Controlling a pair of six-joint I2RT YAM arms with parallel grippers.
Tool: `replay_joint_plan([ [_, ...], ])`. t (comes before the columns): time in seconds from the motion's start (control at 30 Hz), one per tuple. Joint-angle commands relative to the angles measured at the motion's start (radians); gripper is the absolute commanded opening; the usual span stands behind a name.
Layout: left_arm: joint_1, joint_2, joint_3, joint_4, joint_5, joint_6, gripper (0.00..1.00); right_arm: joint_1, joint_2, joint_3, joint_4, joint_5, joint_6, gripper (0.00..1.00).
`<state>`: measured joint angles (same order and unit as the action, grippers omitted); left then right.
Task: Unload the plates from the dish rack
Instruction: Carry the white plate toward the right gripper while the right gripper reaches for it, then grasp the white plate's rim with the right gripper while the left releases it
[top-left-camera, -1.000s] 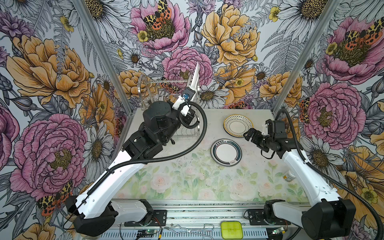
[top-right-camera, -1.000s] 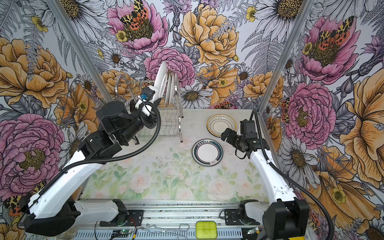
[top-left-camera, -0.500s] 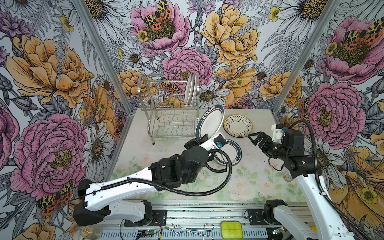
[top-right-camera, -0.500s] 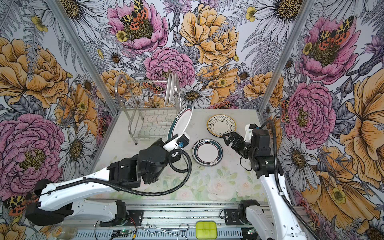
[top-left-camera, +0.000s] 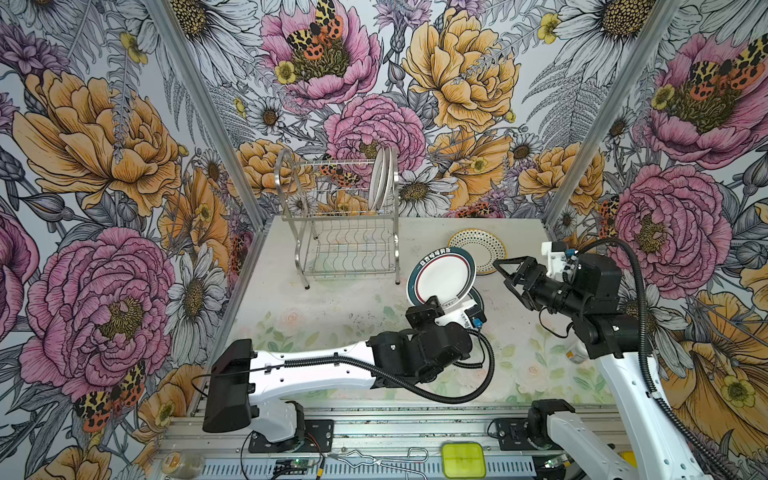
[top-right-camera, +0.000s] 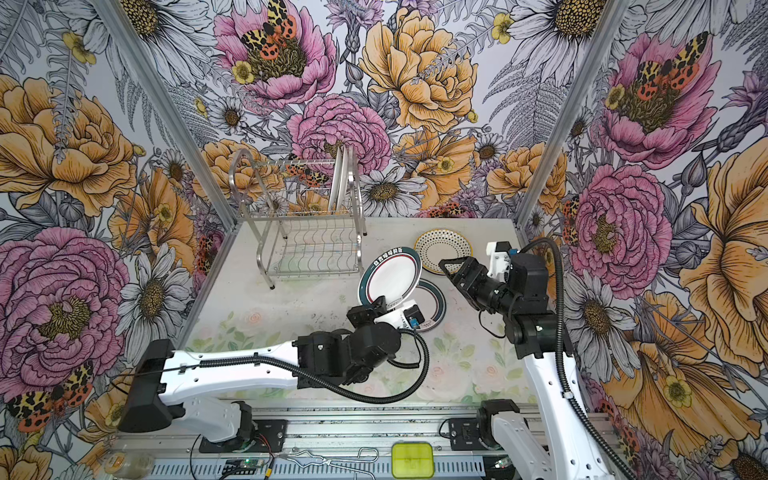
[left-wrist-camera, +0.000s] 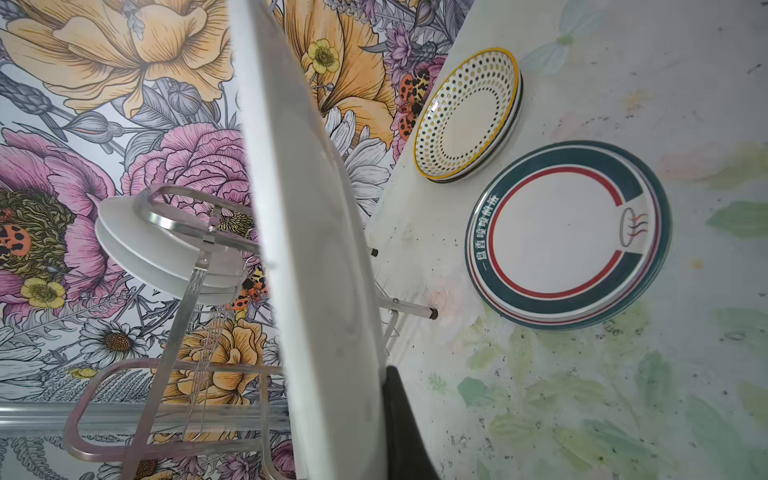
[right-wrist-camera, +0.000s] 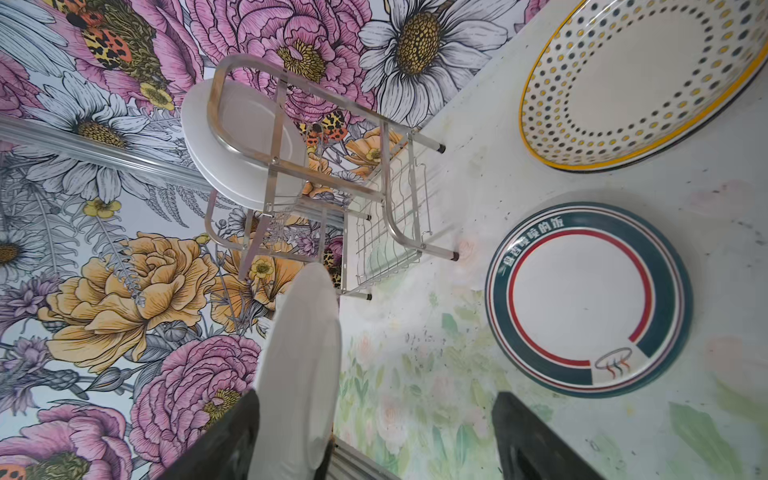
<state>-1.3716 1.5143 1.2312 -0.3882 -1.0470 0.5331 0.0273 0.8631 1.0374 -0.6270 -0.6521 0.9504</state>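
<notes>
The left gripper (top-left-camera: 431, 302) clamps the lower rim of a teal-and-red plate (top-left-camera: 442, 276), upright just off the dish rack's (top-left-camera: 340, 232) near right leg; the right gripper (top-left-camera: 505, 271), jaws spread nearby, probably must close on it for a handover.

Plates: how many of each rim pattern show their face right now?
Teal-and-red banded: 2, the held plate in the left gripper and the pile-top plate.
Dotted, yellow-edged: 1, the dotted plate.
Total: 3. The rack plates show no rim pattern.
</notes>
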Motion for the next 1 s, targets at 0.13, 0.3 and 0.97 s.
replay_joint_plan([
  [0.13, 0.016, 0.038, 0.057, 0.092, -0.050, 0.039, 0.00, 0.059, 0.048, 0.043, 0.064, -0.037, 0.014, 0.81],
  [0.3, 0.026, 0.057, 0.073, 0.118, -0.038, 0.070, 0.00, 0.109, 0.095, 0.021, 0.069, 0.008, -0.013, 0.74],
  [0.97, 0.086, 0.192, 0.156, 0.219, -0.010, 0.180, 0.00, 0.158, 0.145, -0.053, 0.119, 0.009, -0.035, 0.40],
])
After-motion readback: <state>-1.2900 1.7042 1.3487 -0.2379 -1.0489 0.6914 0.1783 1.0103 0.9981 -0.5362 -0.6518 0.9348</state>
